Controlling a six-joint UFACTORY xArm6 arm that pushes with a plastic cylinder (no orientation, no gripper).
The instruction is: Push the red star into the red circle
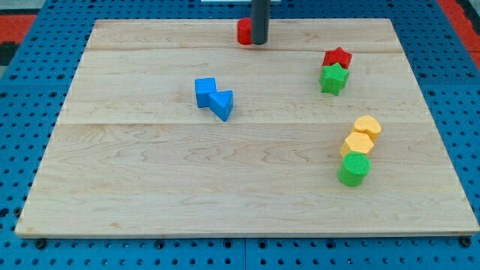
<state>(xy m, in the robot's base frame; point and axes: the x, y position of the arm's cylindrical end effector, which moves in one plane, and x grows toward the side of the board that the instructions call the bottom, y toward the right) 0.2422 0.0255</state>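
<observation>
The red star [337, 57] lies at the upper right of the wooden board [150, 187], touching a green star [334, 78] just below it. The red circle [244, 31] is a small red cylinder near the top edge at the middle, partly hidden by my rod. My tip [259, 43] rests right against the red circle's right side, far to the left of the red star.
A blue cube [205, 91] and a blue triangular block [223, 103] touch near the board's middle left. At the right, two yellow blocks [367, 127] [358, 143] and a green cylinder [354, 169] form a line. Blue pegboard [30, 112] surrounds the board.
</observation>
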